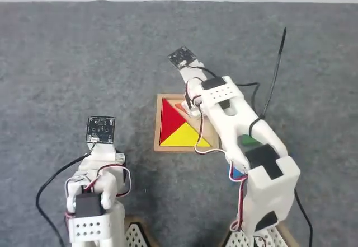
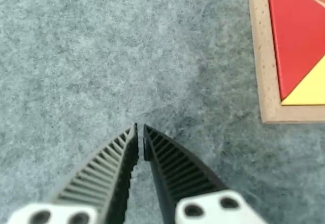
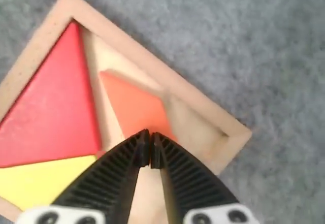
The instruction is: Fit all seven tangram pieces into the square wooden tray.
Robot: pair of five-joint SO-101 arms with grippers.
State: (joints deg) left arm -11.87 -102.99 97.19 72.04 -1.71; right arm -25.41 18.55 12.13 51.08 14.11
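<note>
The square wooden tray (image 1: 158, 125) lies mid-table. Inside it are a big red triangle (image 1: 170, 124), a yellow triangle (image 1: 182, 138) and an orange piece (image 1: 180, 107). In the right wrist view my right gripper (image 3: 150, 135) is shut, its tips low over an edge of the orange piece (image 3: 133, 102), which lies between the red triangle (image 3: 51, 107) and the tray rim (image 3: 203, 109). My left gripper (image 2: 140, 128) is shut and empty over bare carpet, left of the tray's rim (image 2: 261, 56). A green piece (image 1: 246, 140) and a blue piece (image 1: 235, 173) peek out from under the right arm.
Grey carpet (image 1: 84, 51) covers the whole table, with open room to the left of and beyond the tray. The right arm (image 1: 240, 124) stretches across the tray's right side. Cables (image 1: 274, 79) trail to the right of it.
</note>
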